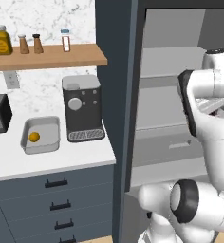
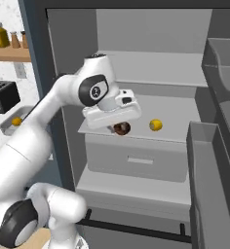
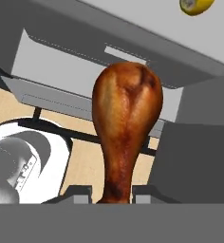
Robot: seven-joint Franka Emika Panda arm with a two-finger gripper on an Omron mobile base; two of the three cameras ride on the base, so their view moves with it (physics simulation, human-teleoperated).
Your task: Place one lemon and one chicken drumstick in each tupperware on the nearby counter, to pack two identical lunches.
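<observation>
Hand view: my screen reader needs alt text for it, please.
A browned chicken drumstick stands gripped by its narrow end between the gripper fingertips. Behind it are grey fridge drawers and shelves, with a lemon at the top edge.

Browned chicken drumstick [image 3: 126,128] upright between fingers [image 3: 78,193], lemon [image 2: 156,125] on fridge shelf, another in tupperware [image 1: 40,147]

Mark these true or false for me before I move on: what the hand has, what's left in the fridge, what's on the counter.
1. The hand is shut on the chicken drumstick. True.
2. A lemon lies on the fridge shelf. True.
3. The tupperware on the counter is empty. False: it holds a lemon.
4. The fridge is closed. False: its door stands open.
</observation>
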